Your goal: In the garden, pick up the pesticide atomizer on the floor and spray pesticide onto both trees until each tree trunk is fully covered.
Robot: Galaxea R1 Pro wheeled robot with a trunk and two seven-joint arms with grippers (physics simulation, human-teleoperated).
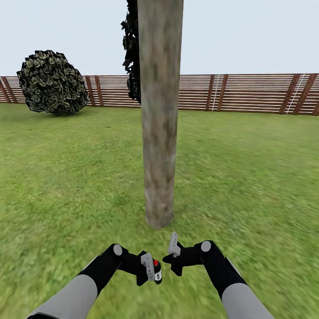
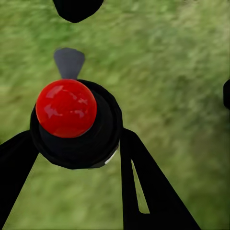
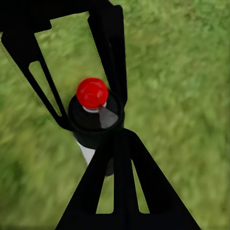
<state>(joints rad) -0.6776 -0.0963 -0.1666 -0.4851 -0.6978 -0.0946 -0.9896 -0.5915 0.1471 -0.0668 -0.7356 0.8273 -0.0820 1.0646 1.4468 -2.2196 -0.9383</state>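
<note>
Trunk point(image 1: 160, 110) dead ahead, upright, pale mottled, base in the lawn point(image 1: 66, 177) just beyond both grippers; dark foliage point(image 1: 131, 53) showing behind it on its left side; round bush point(image 1: 52, 83) far left by the slat fence point(image 1: 248, 93).

Left gripper point(image 1: 149, 266) low centre, pinching the atomizer point(image 1: 157, 271); left wrist view has the red cap point(image 2: 66, 108) on the black collar point(image 2: 103, 139) wedged between the two dark fingers point(image 2: 143, 182), grey nozzle tab point(image 2: 69, 61) sticking out past the cap; grass under it, so the atomizer is off the ground, held near the trunk base.

Right gripper point(image 1: 173, 244) just beside the left, a small gap between them; can't tell if it's spread or pressed together; right wrist view looks down past its own finger point(image 3: 122, 187) at the atomizer point(image 3: 93, 115), red cap up, clamped by the left fingers point(image 3: 112, 52).
</note>
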